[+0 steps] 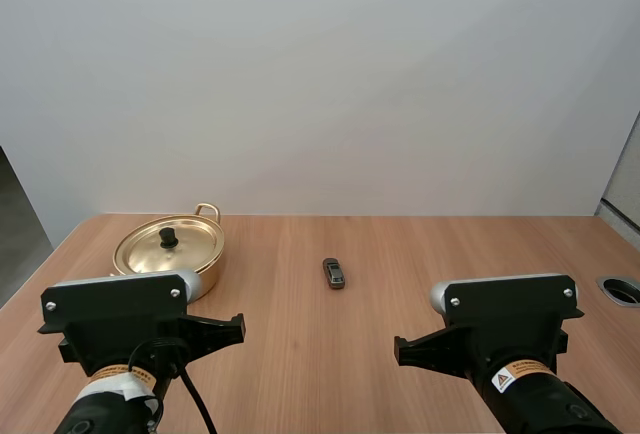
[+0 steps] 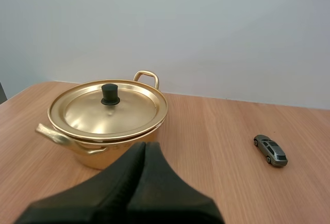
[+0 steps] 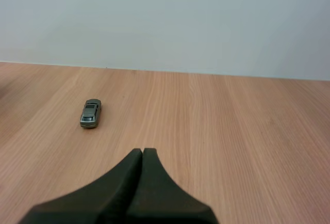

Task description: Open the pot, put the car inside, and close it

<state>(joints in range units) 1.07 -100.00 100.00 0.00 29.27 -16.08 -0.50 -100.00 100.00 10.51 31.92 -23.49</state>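
A gold pot [image 1: 170,254] stands at the table's back left, its lid [image 2: 108,108] on, with a black knob [image 2: 110,94] in the lid's middle. A small grey toy car [image 1: 334,273] [image 2: 270,150] lies on the bare wood mid-table, right of the pot [image 3: 90,113]. My left gripper [image 2: 144,146] is shut into one dark wedge just short of the pot's near wall, holding nothing. My right gripper [image 3: 142,153] is shut too, well above the wood, with the car ahead of it and off to the left. Both arms sit at the near edge [image 1: 140,339] [image 1: 500,339].
A wooden table [image 1: 400,254] runs back to a plain white wall. A round grommet hole [image 1: 622,290] sits near the table's right edge. Open wood lies between pot and car and to the car's right.
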